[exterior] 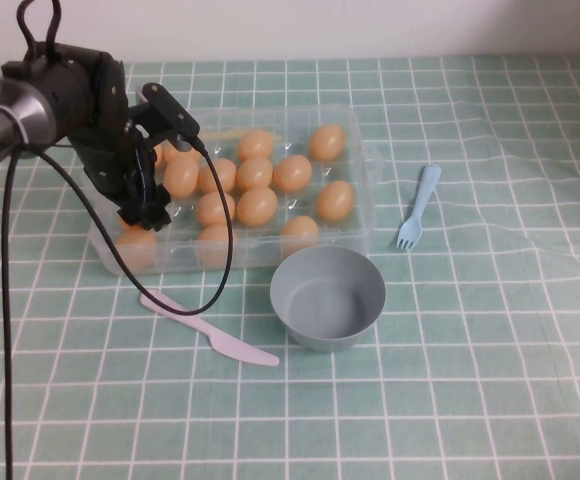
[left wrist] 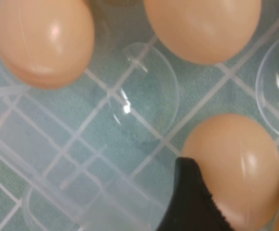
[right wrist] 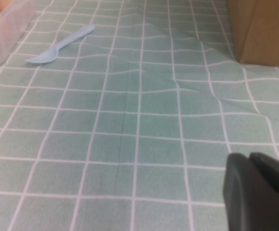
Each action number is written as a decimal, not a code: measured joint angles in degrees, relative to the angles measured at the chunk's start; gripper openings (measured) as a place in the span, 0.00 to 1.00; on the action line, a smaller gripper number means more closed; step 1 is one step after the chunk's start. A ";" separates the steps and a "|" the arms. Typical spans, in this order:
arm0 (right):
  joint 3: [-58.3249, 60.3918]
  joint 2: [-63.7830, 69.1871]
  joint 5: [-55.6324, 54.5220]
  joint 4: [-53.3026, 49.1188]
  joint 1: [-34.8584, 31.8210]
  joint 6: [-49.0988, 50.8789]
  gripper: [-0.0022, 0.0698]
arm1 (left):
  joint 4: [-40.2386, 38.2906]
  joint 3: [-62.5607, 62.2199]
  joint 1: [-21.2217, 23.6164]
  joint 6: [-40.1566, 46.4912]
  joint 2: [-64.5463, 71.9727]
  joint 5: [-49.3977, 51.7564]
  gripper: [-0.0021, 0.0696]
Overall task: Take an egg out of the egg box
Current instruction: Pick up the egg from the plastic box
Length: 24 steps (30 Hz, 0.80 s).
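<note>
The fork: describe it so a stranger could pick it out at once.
Start at the clear egg box full of orange-tan eggs, where the left gripper hangs open; the right gripper is parked over bare cloth. Right of the box lies the fork, alone. It is pale blue with tines, unlike the pink knife near the grey-blue bowl.

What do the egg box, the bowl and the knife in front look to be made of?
Egg box: clear, glossy thin plastic; the tablecloth shows through its walls and dimpled cells. Bowl: matte grey-blue, probably plastic, no shine. Knife: pale pink one-piece plastic, by its look. The left claw is down among the eggs at the box's left end, one pad against an egg. The right claw hovers over bare tablecloth.
</note>
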 joint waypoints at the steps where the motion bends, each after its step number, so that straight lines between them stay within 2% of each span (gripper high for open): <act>1: 0.00 0.00 0.00 0.00 0.00 0.00 0.01 | -0.02 0.00 0.00 0.00 0.11 0.00 0.56; 18: 0.00 0.00 0.00 0.00 0.00 0.00 0.01 | 0.27 0.00 0.00 -0.50 0.88 -1.17 0.56; 24: 0.00 0.00 0.00 0.00 0.00 0.00 0.01 | 0.27 0.00 0.00 -0.50 0.88 -1.35 0.51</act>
